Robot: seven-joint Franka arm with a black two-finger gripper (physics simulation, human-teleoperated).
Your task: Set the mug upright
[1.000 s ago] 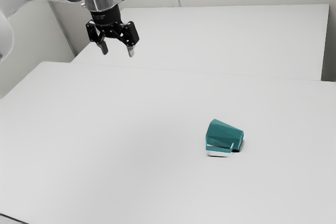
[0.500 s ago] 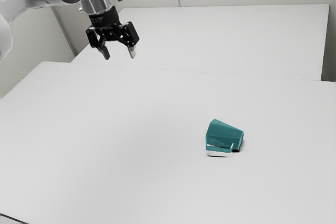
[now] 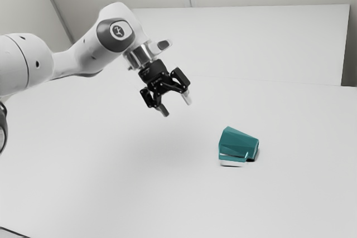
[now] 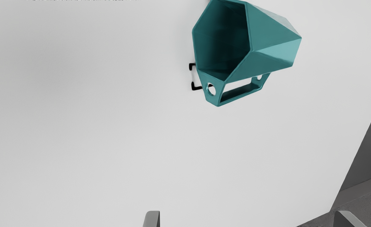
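One mug (image 3: 237, 142), axis flattish, mouth (image 4: 225, 41) toward arm (image 3: 72, 62)

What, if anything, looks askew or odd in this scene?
The teal mug lies on its side on the white table, its mouth facing sideways instead of up. The angular black marks by its handle also look odd, perhaps shadow.
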